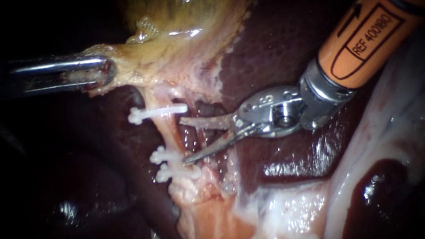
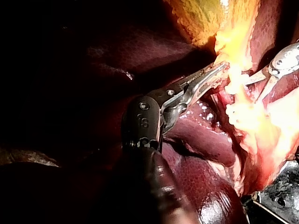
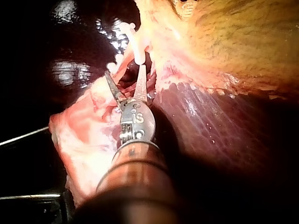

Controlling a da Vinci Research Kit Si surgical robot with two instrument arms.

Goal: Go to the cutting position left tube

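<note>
The left tube [image 1: 171, 133] runs down from the yellowish gallbladder [image 1: 183, 14]. It carries one white clip [image 1: 158, 112] higher up and two white clips [image 1: 166, 157] lower down. My right instrument [image 1: 186, 140], on an orange shaft, holds its two blades open. Their tips reach the tube's right edge in the stretch between the upper and lower clips, without closing on it. The right wrist view has the same open blades [image 3: 126, 77] just short of a clip [image 3: 138, 51]. My left instrument [image 1: 105, 71] is shut on the gallbladder's lower edge and holds it to the left, seen again in the left wrist view [image 2: 217, 72].
Dark red liver [image 1: 267, 37] lies behind and under the right instrument's wrist. Pale fatty tissue [image 1: 293, 215] spreads at the lower right. Another dark liver lobe [image 1: 75, 198] fills the lower left. Darker tissue [image 1: 200, 131] lies between the open blades, right of the tube.
</note>
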